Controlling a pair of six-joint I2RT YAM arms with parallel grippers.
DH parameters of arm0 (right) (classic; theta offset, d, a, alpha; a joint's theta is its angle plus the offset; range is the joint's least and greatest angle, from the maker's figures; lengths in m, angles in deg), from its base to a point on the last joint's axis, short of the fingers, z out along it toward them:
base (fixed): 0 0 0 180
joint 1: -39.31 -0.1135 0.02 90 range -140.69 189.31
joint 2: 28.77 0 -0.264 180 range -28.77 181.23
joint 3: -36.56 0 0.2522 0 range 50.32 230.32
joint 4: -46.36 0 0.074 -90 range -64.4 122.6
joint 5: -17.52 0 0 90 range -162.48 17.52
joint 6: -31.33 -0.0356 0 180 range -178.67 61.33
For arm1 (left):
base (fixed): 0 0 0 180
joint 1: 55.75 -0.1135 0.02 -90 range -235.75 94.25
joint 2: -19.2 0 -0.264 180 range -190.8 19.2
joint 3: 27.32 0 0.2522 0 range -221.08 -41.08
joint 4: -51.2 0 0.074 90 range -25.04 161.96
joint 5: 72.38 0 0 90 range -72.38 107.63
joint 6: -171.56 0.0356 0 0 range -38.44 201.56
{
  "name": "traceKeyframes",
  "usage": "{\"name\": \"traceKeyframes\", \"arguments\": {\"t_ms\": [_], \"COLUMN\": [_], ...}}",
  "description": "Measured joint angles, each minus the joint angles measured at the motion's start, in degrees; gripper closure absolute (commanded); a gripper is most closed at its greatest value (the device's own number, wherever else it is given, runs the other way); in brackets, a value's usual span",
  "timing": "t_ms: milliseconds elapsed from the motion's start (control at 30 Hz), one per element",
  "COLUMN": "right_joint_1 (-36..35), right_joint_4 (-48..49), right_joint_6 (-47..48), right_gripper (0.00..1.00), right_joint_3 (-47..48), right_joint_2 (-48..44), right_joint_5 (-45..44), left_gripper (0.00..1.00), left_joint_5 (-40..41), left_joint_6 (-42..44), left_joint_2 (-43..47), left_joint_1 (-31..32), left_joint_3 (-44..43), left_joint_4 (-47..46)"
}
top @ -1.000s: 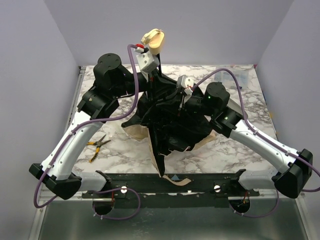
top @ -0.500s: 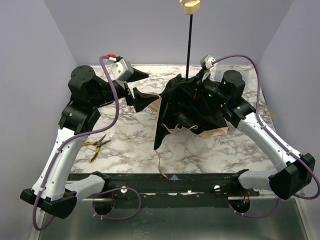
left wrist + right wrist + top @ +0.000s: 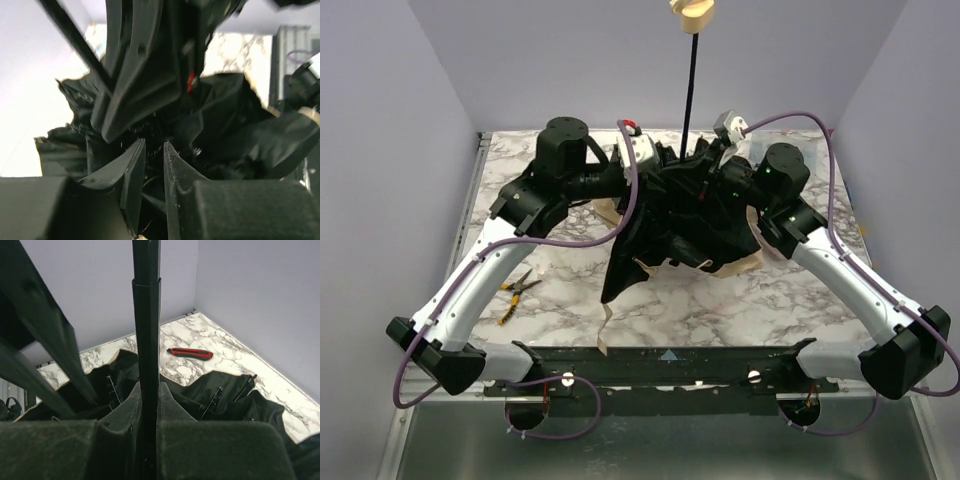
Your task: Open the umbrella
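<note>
Landmark: the shaft (image 3: 689, 90) of the umbrella (image 3: 685, 225). It is thin and black, stands near upright over the back of the worktop (image 3: 760, 300), and carries the cream handle (image 3: 694, 10) at its top end, well above both arms.

Far left of the shaft: yellow-handled pliers (image 3: 515, 293) lie flat on the marble, well apart from the fabric.

Just left of the shaft: my left fingers (image 3: 131, 172) are pushed into the black lining at the shaft's foot. The gap between them is a narrow slit. Folds and ribs crowd it, and I cannot tell whether anything is pinched.

Around the shaft's foot: the canopy hangs collapsed, black lining outward. Peach fabric shows at the lower hem, and 1 long flap trails toward the near edge. Not open yet.

Just right of the shaft: my right fingers (image 3: 172, 412) are clamped on it low down, 1 pad each side. The shaft runs straight up out of the grip.

Beyond the shaft in my right wrist view: the red-and-black hand tool (image 3: 191, 353) lies on the marble, clear of the fabric.

Judgement: the long axis is vertical, and the ribs' hub must travel along it, away from the handle. Both arms are at the shaft. The right arm anchors it, and the left sits nearer the ribs, so the push looks like the left arm's.
</note>
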Motion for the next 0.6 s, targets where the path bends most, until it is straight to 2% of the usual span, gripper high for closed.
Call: {"name": "traceKeyframes", "arguments": {"t_ms": [100,200,300,367,400,600], "right_joint_1": [0.0,0.0,0.0,0.0,0.0,-0.1], "right_joint_4": [0.8,0.8,-0.7,-1.7,-2.0,-2.4], "right_joint_6": [0.0,0.0,1.2,1.6,1.9,3.5], "right_gripper": [1.0,1.0,1.0,1.0,1.0,1.0], "right_joint_3": [0.1,0.9,1.1,1.1,1.1,1.1], "right_joint_2": [-0.3,-0.6,-1.0,-1.0,-1.0,-1.4], "right_joint_5": [0.2,0.0,-0.7,-1.3,-1.4,-1.0], "left_gripper": [0.8,0.75,0.64,0.49,0.45,0.33], "left_joint_5": [3.2,6.2,8.6,9.0,9.0,4.2], "left_joint_6": [2.7,5.6,8.8,10.3,11.1,12.7], "left_joint_2": [0.0,0.7,2.6,4.7,5.9,10.4], "left_joint_1": [0.2,-0.9,-3.0,-5.1,-6.4,-13.6], "left_joint_3": [5.2,13.0,21.6,25.3,26.6,27.1], "left_joint_4": [0.9,1.0,1.6,1.8,2.2,5.6]}}
